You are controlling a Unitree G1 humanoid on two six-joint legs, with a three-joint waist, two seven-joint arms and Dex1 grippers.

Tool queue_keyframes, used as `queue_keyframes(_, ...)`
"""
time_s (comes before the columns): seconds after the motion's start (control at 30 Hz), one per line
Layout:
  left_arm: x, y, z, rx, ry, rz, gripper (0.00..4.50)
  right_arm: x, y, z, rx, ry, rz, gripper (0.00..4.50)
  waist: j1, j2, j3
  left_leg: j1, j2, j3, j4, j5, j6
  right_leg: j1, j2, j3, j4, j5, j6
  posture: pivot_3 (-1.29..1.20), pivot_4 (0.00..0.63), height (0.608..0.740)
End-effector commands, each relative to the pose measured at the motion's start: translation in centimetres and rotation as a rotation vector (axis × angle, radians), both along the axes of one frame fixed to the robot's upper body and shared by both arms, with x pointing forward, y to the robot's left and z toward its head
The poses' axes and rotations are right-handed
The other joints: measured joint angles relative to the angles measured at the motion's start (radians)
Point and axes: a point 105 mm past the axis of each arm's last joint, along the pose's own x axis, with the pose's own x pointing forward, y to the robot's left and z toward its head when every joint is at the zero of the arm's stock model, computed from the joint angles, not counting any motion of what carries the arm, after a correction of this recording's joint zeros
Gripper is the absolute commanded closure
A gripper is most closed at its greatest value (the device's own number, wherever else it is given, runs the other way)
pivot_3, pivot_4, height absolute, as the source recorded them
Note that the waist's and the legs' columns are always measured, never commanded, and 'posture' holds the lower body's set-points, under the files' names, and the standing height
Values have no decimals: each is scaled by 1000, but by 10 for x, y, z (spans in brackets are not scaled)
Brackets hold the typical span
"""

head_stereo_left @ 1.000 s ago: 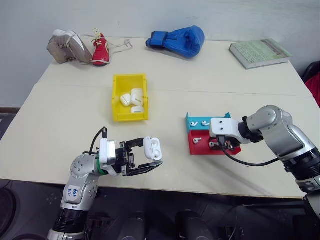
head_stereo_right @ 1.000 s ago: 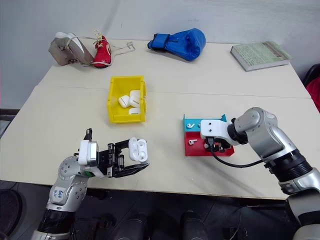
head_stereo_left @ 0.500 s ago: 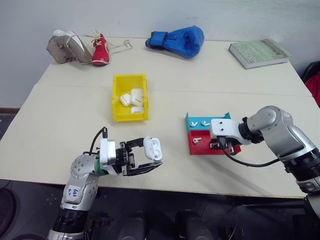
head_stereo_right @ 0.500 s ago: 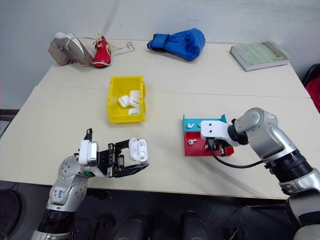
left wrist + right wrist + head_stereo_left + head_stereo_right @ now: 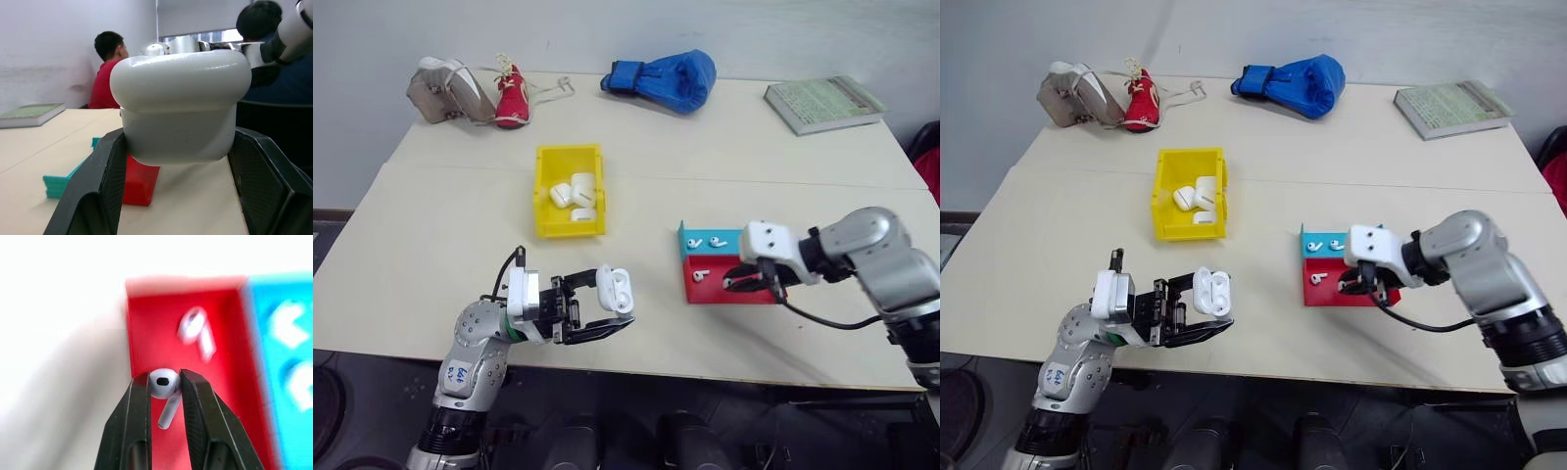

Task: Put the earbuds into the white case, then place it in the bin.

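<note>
Near the table's front edge my left gripper (image 5: 610,304) is shut on the white case (image 5: 614,288), whose lid stands open; its body (image 5: 181,110) sits between the two black fingers (image 5: 95,193). My right gripper (image 5: 164,383) is shut on one of the earbuds (image 5: 163,382), stem hanging down, just above the red tray (image 5: 715,293). A second earbud (image 5: 699,275) lies in that tray, and two more (image 5: 705,241) lie in the blue tray (image 5: 684,236). The yellow bin (image 5: 541,211) stands at mid-table with several white cases (image 5: 573,192) inside.
Along the table's far edge lie a grey shoe (image 5: 440,90), a small red shoe (image 5: 512,98), a blue boxing glove (image 5: 668,76) and a green book (image 5: 822,102). In the left wrist view a person in red (image 5: 105,73) sits beyond the table.
My right gripper has closed on an earbud and lifted it off the red tray's floor, drawing slightly toward the right. The left gripper keeps holding the case still.
</note>
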Motion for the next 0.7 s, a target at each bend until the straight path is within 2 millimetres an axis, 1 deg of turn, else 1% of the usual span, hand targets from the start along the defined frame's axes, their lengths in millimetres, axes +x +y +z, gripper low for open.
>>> queue_keyframes(0.03,-9,-12,11,-39,-33,-102,1773,-38,19,52,377,-81,210,4061,0,0,0,0,0,0,0,0,0,1,0,-1,0,0,0,0,150,740)
queue_keyframes(0.1,-6,-16,13,-63,-29,-147,1773,-48,33,78,631,-146,212,4061,-3,0,0,0,0,-2,0,0,0,2,0,-3,0,0,0,0,150,740)
queue_keyframes(0.13,-4,-19,15,-83,-29,-168,1773,-53,41,88,743,-214,218,4061,-5,0,0,0,0,-1,0,0,-1,2,0,-3,0,0,0,0,150,740)
queue_keyframes(0.2,-1,-22,17,-95,-27,-189,1773,-62,50,101,890,-316,235,4061,-5,0,0,0,1,-1,0,2,-3,1,1,-3,1,0,0,0,150,740)
queue_keyframes(0.23,1,-24,18,-99,-23,-202,1773,-67,56,104,963,-342,252,4061,-5,0,0,0,1,-2,0,2,-3,1,1,-4,1,0,0,0,150,740)
queue_keyframes(0.3,4,-26,21,-105,-9,-225,1773,-76,66,109,1055,-355,283,4061,-4,0,0,0,1,-2,0,3,-4,1,1,-4,2,0,0,0,150,740)
queue_keyframes(0.4,6,-28,25,-114,15,-261,1773,-86,80,108,1103,-338,338,4061,-4,0,0,0,0,-3,0,3,-3,1,1,-4,3,0,0,0,150,740)
queue_keyframes(0.47,6,-29,27,-113,22,-283,1773,-89,86,106,1105,-321,357,4061,-4,0,0,0,0,-3,0,3,-2,1,1,-4,4,0,0,0,150,740)
queue_keyframes(0.57,6,-30,30,-105,26,-301,1773,-87,94,94,1071,-312,377,4061,-4,0,0,0,0,-4,0,3,-2,1,1,-4,3,0,0,0,150,740)
queue_keyframes(0.7,6,-30,31,-92,28,-313,1773,-84,98,86,1058,-315,385,4061,-4,0,0,0,0,-3,0,3,-2,1,1,-4,3,0,0,0,150,740)
